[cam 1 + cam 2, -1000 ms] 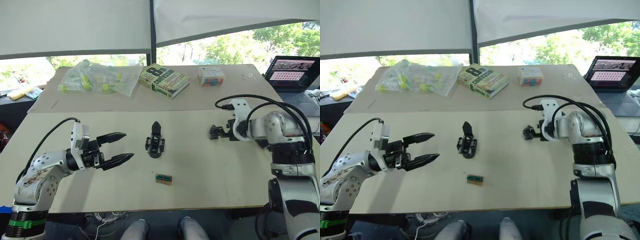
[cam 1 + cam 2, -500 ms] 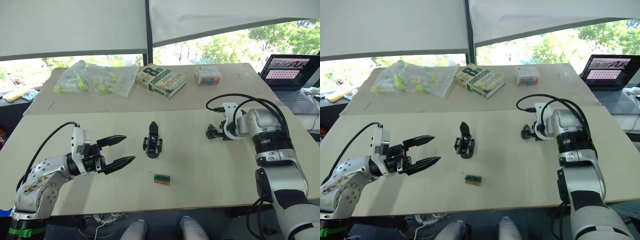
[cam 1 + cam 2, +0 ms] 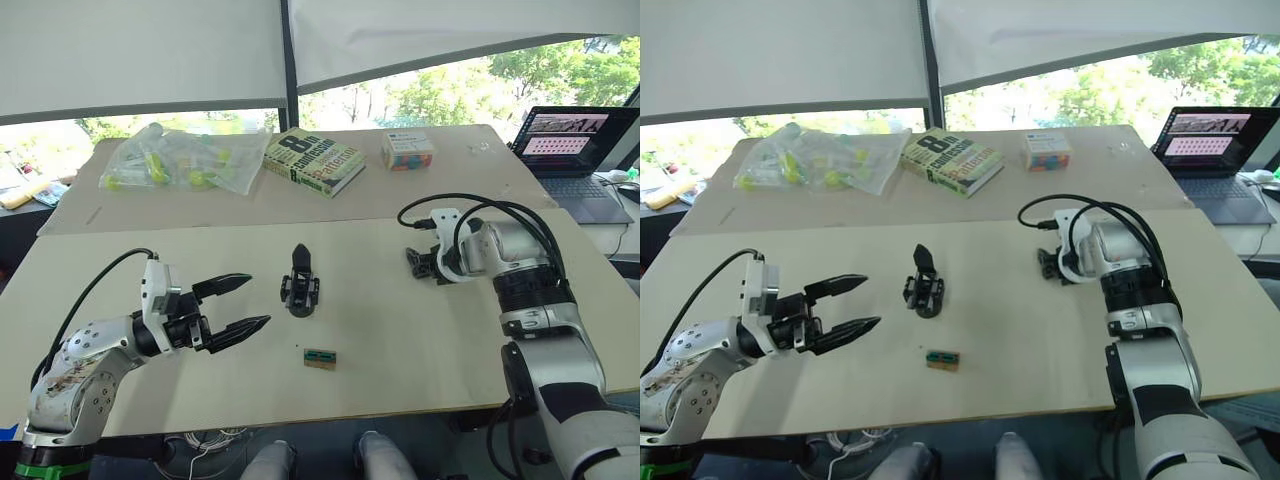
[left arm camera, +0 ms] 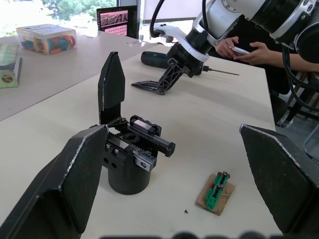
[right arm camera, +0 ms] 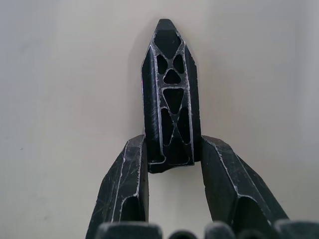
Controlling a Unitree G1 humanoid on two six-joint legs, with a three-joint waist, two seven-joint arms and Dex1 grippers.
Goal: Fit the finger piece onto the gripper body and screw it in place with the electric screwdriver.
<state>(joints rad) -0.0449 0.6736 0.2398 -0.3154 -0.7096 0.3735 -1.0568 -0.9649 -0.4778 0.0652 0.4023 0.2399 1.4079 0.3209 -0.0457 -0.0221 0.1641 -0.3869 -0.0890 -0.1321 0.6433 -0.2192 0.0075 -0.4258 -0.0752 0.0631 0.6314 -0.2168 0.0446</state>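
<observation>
Right gripper (image 5: 172,164) clamps finger piece (image 5: 169,94) — base (partly) hidden.

At the frame's centre we see the gripper body (image 3: 299,285) standing on the table (image 3: 420,340), a small green part (image 3: 320,358) lying just below it. Lower left, our left gripper (image 3: 244,304) hovers with its fingers spread. Right of centre, our right gripper (image 3: 420,265) sits low at the tabletop. A book (image 3: 313,160), a bag (image 3: 180,160), a box (image 3: 406,151) and a laptop (image 3: 565,145) line the top.
</observation>
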